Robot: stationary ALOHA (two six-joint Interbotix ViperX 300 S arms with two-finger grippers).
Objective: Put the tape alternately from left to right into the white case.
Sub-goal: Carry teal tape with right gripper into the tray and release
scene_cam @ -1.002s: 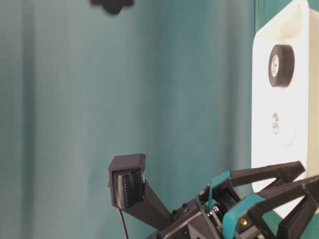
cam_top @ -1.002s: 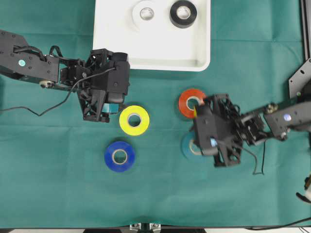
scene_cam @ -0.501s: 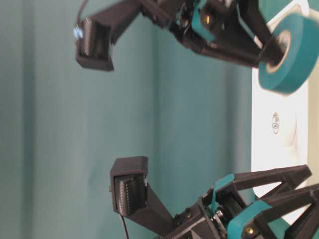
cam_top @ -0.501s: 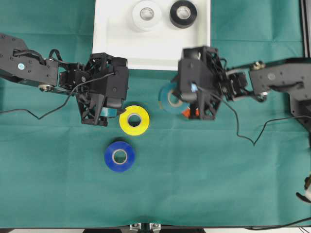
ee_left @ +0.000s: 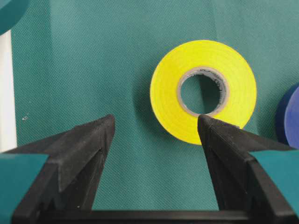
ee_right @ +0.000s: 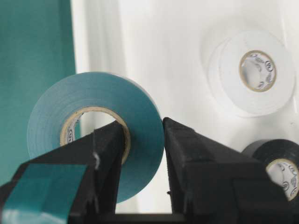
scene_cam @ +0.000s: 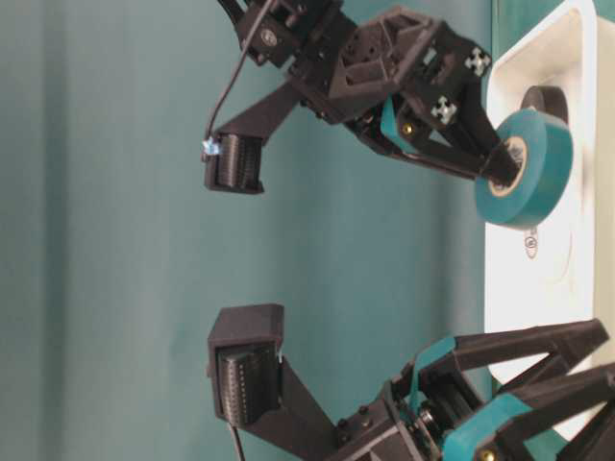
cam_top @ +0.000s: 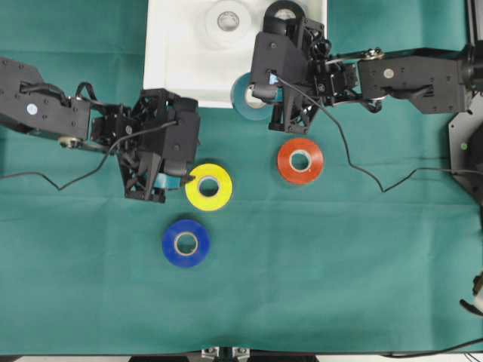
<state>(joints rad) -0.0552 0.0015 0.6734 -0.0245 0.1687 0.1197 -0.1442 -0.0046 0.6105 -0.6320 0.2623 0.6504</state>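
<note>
Over the near rim of the white case [cam_top: 173,68], the right tool [ee_right: 142,140] is clamped on the wall of a teal tape roll [cam_top: 247,96], one finger through its core. White tape [cam_top: 227,20] and black tape [ee_right: 275,175] lie inside the case. Beside the yellow tape [cam_top: 208,186] on the counter [cam_top: 339,286], the left tool [ee_left: 154,135] stands wide apart, empty.

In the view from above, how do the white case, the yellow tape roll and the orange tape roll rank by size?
1. White case, by far the largest.
2. Yellow tape roll and orange tape roll look about alike; I would not rank them.
</note>
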